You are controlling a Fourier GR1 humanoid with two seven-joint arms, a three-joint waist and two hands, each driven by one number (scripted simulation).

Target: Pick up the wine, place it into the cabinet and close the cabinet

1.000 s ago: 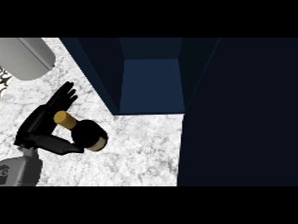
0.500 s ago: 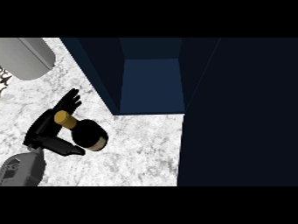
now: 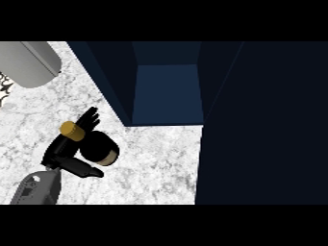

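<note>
**Left hand point(image 3: 61, 152) closes in on the wine bottle point(image 3: 99, 148) just short of the open cabinet point(image 3: 166, 91).**

The bottle stands on the bench, not yet in the hand, its gold cap the end farther from the cabinet's door point(image 3: 266, 120). The fingers reach round behind the neck and the thumb is still spread away from the body, with nothing pinched between them yet. I judge the hand must still close on the bottle before the carry. It is on the marble bench point(image 3: 152, 166), near the cabinet's opening but outside it, on the side away from the door. The 1 door stands swung wide, leaving a free way in. Placing the bottle and closing the cabinet are not yet done. The right hand does not show.
</note>
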